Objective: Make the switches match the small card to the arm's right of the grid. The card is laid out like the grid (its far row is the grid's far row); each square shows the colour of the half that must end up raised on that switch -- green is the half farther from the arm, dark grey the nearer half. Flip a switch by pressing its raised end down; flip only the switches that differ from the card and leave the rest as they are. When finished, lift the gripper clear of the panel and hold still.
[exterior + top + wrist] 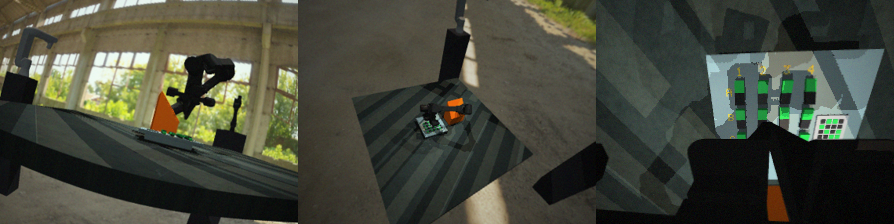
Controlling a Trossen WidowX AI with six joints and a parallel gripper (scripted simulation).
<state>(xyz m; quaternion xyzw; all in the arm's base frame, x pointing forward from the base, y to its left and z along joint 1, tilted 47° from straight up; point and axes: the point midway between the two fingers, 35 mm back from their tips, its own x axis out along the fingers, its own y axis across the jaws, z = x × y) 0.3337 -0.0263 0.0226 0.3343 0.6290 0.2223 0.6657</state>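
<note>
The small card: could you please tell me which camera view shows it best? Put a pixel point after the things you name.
The wrist view: the small card's [843, 118] coloured squares are distinguishable there. The top and exterior views show no readable card.
</note>
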